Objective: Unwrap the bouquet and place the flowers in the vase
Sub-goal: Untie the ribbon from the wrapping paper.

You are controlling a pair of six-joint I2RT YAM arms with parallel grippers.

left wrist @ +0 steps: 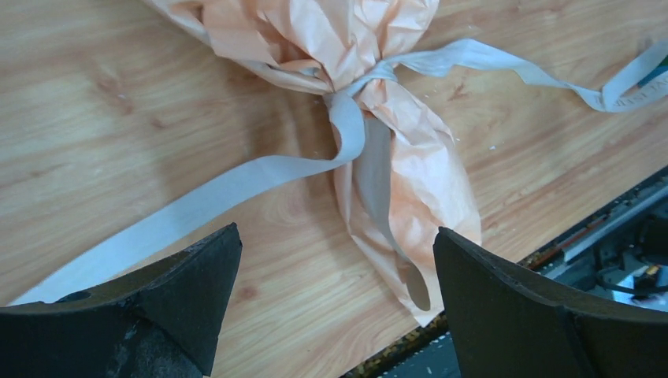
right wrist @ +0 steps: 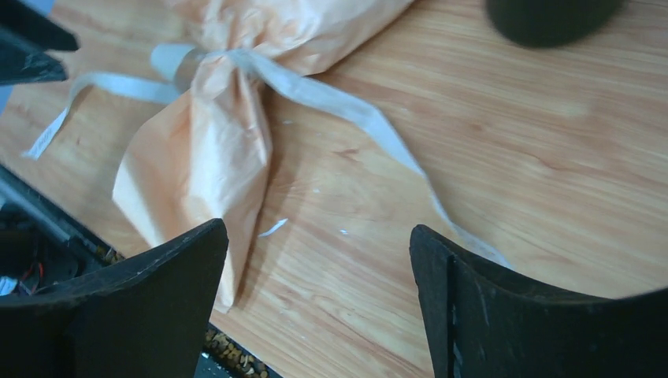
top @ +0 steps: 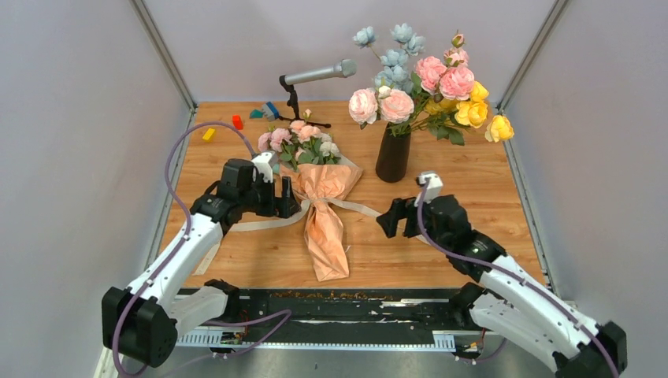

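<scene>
The crinkled peach-orange paper bouquet (top: 327, 213) lies flat on the wooden surface (top: 473, 173), its cream ribbon (left wrist: 236, 185) looped round the neck with tails trailing to each side. The 2 arms flank it, left hand (top: 288, 201) and right hand (top: 390, 220) both wide and empty, probably ready to pull the tails. The slim black vase (top: 392, 155) stands near, behind.

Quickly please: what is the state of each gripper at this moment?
Left gripper: open, holding nothing.
Right gripper: open, holding nothing.
</scene>
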